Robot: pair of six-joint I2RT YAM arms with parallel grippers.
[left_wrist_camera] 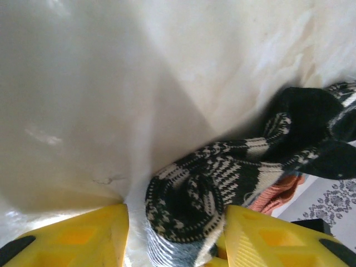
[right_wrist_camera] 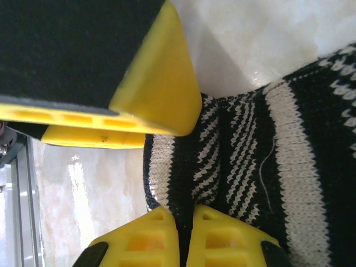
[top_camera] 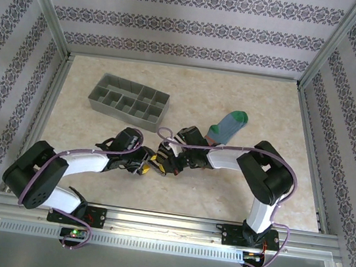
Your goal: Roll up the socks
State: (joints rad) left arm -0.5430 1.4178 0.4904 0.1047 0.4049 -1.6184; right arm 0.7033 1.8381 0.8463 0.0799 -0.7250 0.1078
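My right claw (right_wrist_camera: 185, 216) clenched on striped sock (right_wrist_camera: 250, 156), my left claw (left_wrist_camera: 177, 225) released (gap one side), straddling its rolled end

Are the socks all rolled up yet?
Not yet. The striped sock looks partly rolled into a bundle. The left hand, open, sits around it, and the shut right hand touches it. The blue sock lies flat at its toe end, not rolled.

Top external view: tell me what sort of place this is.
Probably a purpose-built robot test cell, not a real room: an aluminium frame holds patterned wallpaper panels around a marble-look tabletop, with a left arm and right arm bolted at its near edge.
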